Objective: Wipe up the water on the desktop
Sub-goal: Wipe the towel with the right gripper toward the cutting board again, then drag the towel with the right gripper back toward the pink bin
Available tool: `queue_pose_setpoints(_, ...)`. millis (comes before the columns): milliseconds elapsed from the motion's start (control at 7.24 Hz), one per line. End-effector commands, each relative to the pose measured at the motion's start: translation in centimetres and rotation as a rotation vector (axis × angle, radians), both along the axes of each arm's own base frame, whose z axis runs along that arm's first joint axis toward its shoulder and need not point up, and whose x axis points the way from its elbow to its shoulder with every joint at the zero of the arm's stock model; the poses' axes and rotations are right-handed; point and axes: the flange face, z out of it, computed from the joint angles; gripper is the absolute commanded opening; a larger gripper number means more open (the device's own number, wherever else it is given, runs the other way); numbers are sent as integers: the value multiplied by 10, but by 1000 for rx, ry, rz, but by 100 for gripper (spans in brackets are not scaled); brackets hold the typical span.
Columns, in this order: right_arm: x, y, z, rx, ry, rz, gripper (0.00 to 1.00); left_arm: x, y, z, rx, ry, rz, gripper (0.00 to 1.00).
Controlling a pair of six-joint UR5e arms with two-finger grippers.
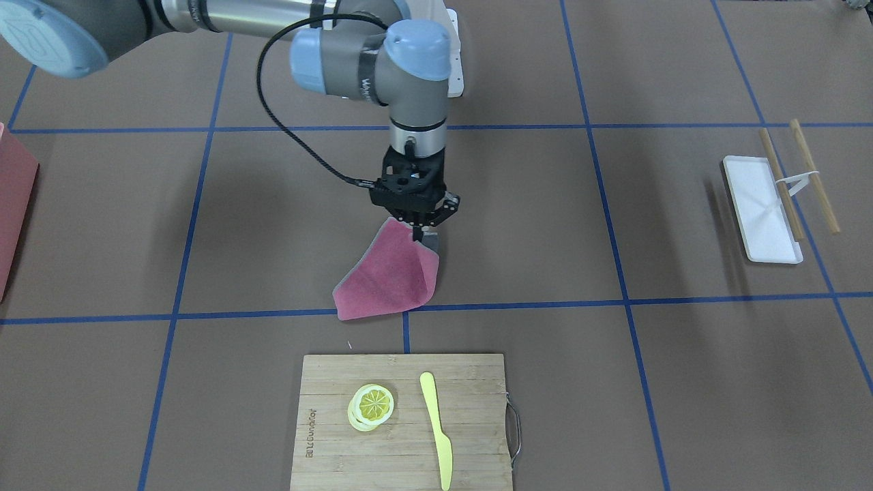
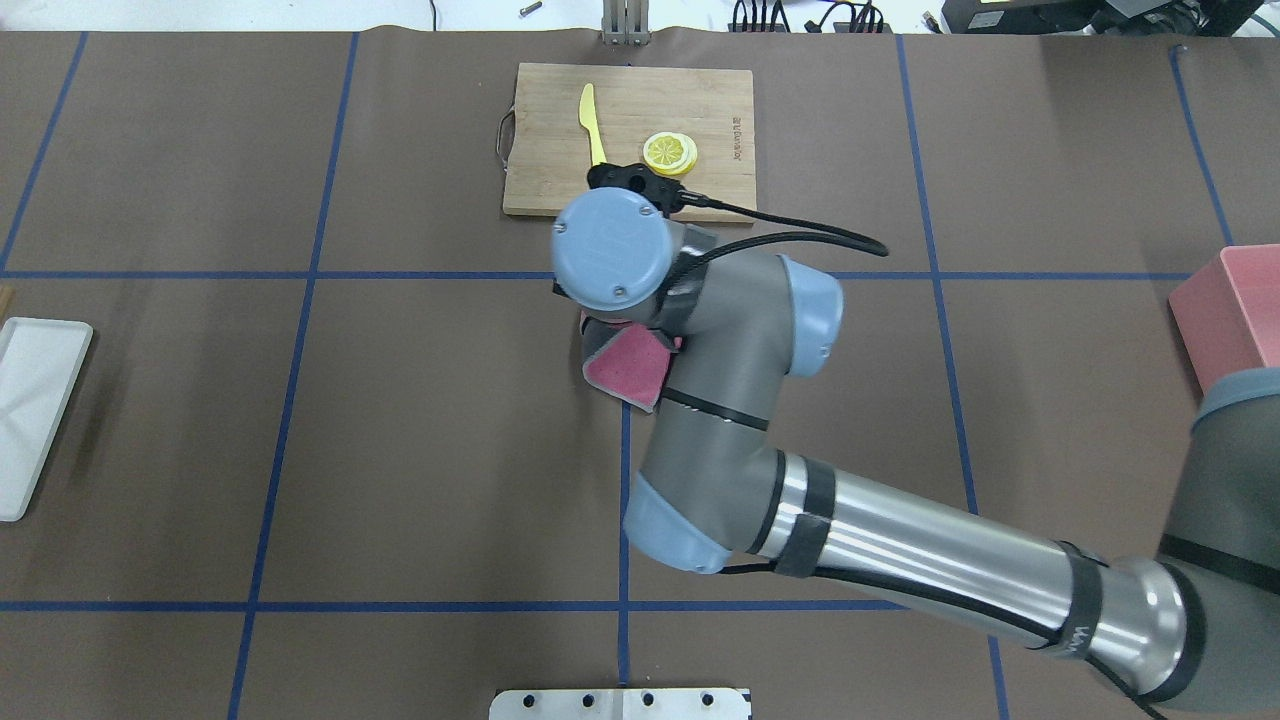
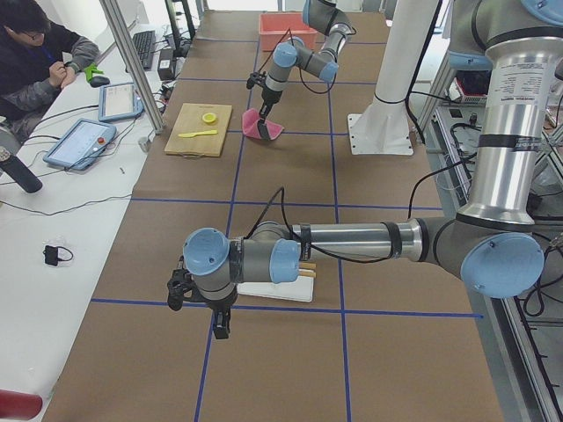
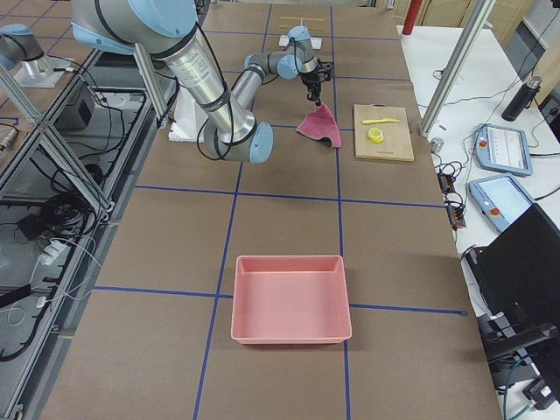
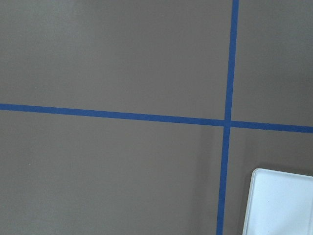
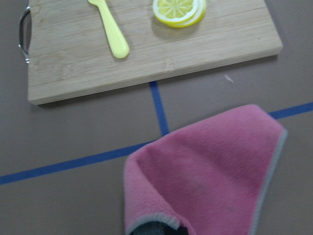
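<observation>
My right gripper [image 1: 424,230] is shut on the top corner of a pink cloth [image 1: 389,276]. The cloth hangs down with its lower edge resting on the brown desktop [image 1: 682,375], across a blue tape line. In the right wrist view the cloth [image 6: 210,171] drapes from the jaws toward the bamboo board. In the overhead view the wrist hides the gripper, and only part of the cloth [image 2: 625,365] shows. No water is visible on the desktop. My left gripper [image 3: 220,327] hovers high over the desktop near the white tray; I cannot tell whether it is open or shut.
A bamboo cutting board [image 1: 402,423] with lemon slices [image 1: 372,406] and a yellow knife [image 1: 436,429] lies beyond the cloth. A white tray [image 1: 760,208] and chopsticks [image 1: 811,174] lie on my left side. A pink bin [image 4: 290,297] stands at my right. An operator [image 3: 35,53] sits at the side desk.
</observation>
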Motion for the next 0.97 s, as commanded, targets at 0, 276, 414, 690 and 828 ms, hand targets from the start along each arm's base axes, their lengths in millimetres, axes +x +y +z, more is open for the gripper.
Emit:
queue_pose_setpoints(0, 88, -15, 88, 66, 82, -122, 0, 0, 0, -1, 2, 0, 0, 99)
queue_pose_setpoints(276, 159, -28, 177, 112, 180, -198, 0, 0, -1, -2, 5, 0, 0, 99)
queue_pose_setpoints(414, 188, -33, 212, 140, 172, -239, 0, 1, -1, -2, 5, 0, 2, 99)
queue_pose_setpoints(690, 262, -39, 283, 168, 175, -302, 0, 1, -3, -4, 10, -1, 2, 99)
queue_pose_setpoints(828, 299, -44, 306, 180, 196, -330, 0, 1, -3, -5, 10, -1, 2, 99)
